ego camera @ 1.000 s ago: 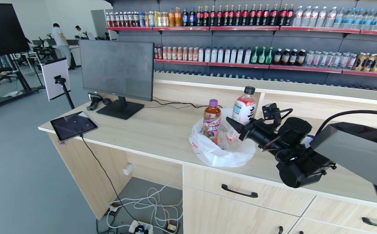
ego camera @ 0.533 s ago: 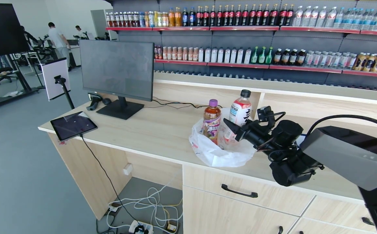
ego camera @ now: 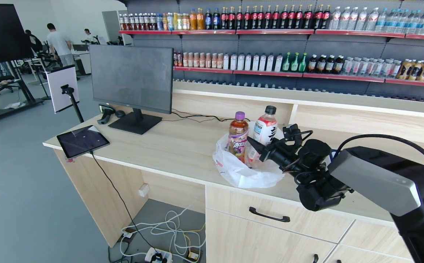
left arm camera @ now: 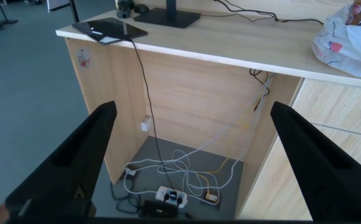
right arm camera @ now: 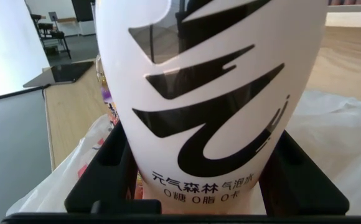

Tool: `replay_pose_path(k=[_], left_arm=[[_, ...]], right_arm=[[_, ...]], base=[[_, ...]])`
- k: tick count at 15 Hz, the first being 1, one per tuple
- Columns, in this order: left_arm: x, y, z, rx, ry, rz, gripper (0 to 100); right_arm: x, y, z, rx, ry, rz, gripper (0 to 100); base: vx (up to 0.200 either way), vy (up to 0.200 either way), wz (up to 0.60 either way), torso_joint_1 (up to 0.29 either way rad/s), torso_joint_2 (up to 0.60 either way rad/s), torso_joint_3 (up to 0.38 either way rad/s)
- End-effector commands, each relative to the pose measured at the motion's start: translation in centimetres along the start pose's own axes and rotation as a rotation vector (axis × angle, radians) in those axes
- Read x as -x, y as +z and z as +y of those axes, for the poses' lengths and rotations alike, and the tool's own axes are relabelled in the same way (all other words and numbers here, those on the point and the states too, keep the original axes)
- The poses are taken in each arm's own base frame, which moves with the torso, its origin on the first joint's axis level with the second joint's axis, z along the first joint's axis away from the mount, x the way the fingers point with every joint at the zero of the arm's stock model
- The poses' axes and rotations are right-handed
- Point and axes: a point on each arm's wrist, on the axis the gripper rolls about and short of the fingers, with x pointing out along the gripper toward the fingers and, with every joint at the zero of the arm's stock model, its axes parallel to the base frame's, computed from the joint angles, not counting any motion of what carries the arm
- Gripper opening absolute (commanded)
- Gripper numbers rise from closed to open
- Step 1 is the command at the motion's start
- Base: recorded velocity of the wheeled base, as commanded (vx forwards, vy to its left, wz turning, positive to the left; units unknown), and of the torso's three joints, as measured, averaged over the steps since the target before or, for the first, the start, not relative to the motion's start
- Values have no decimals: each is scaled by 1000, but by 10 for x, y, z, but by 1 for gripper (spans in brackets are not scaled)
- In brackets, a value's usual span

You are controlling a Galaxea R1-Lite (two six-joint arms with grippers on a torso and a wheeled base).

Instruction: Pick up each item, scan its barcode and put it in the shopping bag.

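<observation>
On the wooden counter lies a white plastic shopping bag (ego camera: 246,171) with its mouth open. A brown drink bottle with a purple cap (ego camera: 238,135) stands upright in it. My right gripper (ego camera: 258,149) is shut on a pale pink bottle with a black cap (ego camera: 263,132) and holds it upright over the bag, right beside the brown bottle. The right wrist view has that bottle's white label (right arm camera: 211,93) close up between the fingers (right arm camera: 103,171), and the bag (right arm camera: 348,124) below. My left gripper (left arm camera: 190,158) hangs open off the counter's front, above the floor.
A monitor (ego camera: 131,78), a handheld scanner (ego camera: 106,113) and a tablet (ego camera: 82,140) stand on the counter's left part. Cables and a power strip (left arm camera: 171,196) lie on the floor under the counter. Drawers with black handles (ego camera: 269,215) front the counter. Shelves of bottles line the back wall.
My right gripper has carried the pink bottle down and to the left, from above the bag's far side to low over the bag, close to the brown bottle.
</observation>
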Motion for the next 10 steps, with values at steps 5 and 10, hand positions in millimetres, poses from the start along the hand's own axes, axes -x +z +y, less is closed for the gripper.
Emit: replay_pose_path(k=[5,10], left_arm=[[0,0,0,2,0,0,100],[0,0,0,3,2,0,100]], right_arm=[[3,-16,-1,12,-5,31,0],[7,-24,-1,25,-11,57,0]], base=[[0,0,0,0,0,0],[0,0,0,0,0,0]])
